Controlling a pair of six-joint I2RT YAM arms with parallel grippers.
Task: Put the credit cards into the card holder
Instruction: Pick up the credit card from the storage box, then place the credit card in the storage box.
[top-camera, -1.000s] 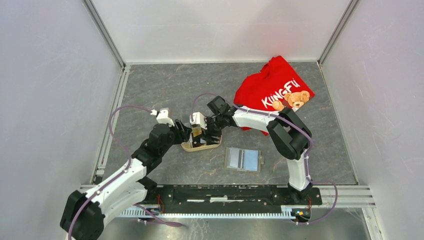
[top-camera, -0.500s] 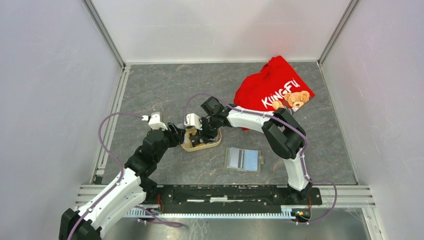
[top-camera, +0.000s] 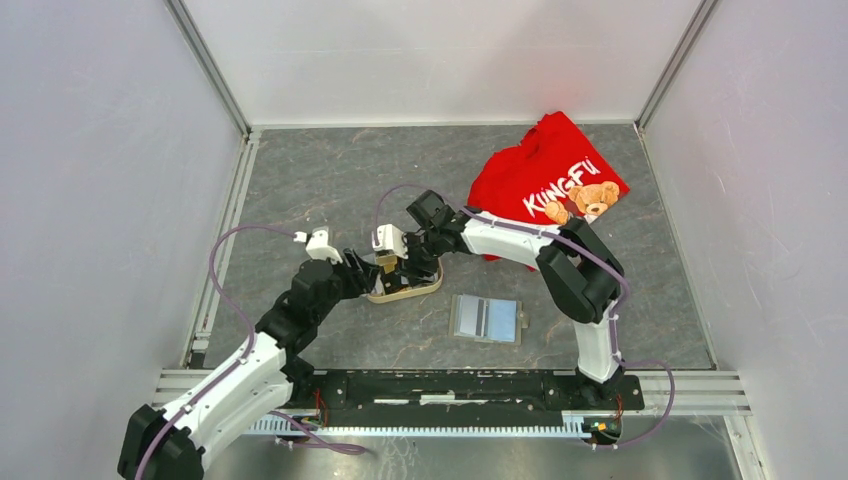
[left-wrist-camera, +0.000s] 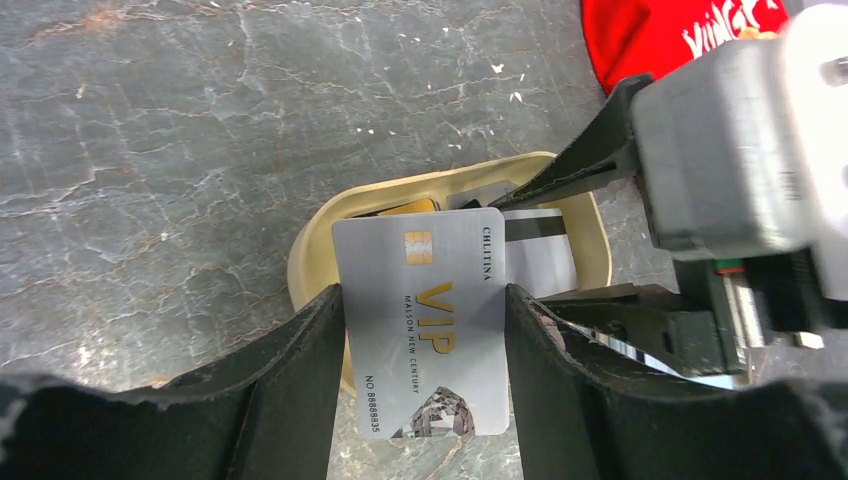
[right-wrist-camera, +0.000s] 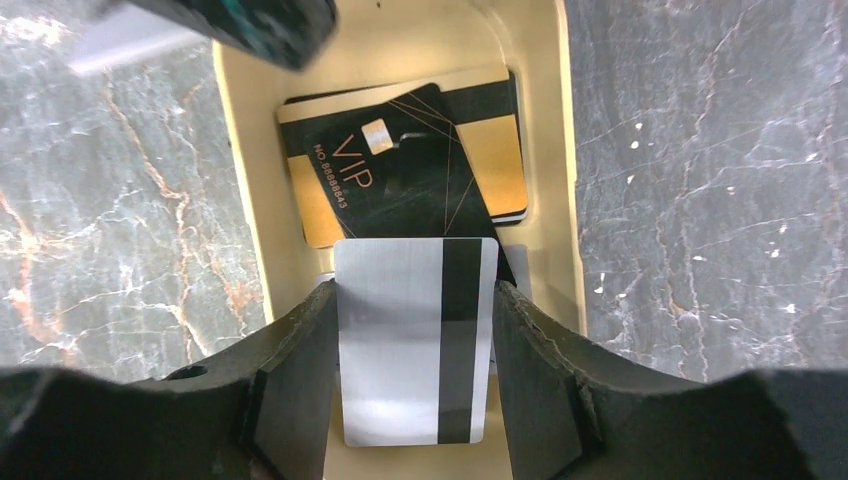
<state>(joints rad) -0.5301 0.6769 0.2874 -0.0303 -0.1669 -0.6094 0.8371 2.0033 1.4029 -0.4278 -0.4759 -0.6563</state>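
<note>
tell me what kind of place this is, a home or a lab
Most likely a robot lab test cell: plain white walls on aluminium rails box in a grey stone-look table, and staged props, a red shirt and a tray of credit cards, lie on it.

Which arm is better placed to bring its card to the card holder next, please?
Probably the right: the right gripper holds a striped card, and the card holder lies on its side of the tray, away from the left arm.

Silver VIP card (left-wrist-camera: 425, 330) upright, pinched in my left gripper (left-wrist-camera: 422, 300). Silver mag-stripe card (right-wrist-camera: 415, 350) pinched in my right gripper (right-wrist-camera: 415, 297). Black VIP card (right-wrist-camera: 400, 170) lies on gold card (right-wrist-camera: 505, 165) in the tray (right-wrist-camera: 245, 180). Grey card holder (top-camera: 487, 318) lies flat, looks open.
</note>
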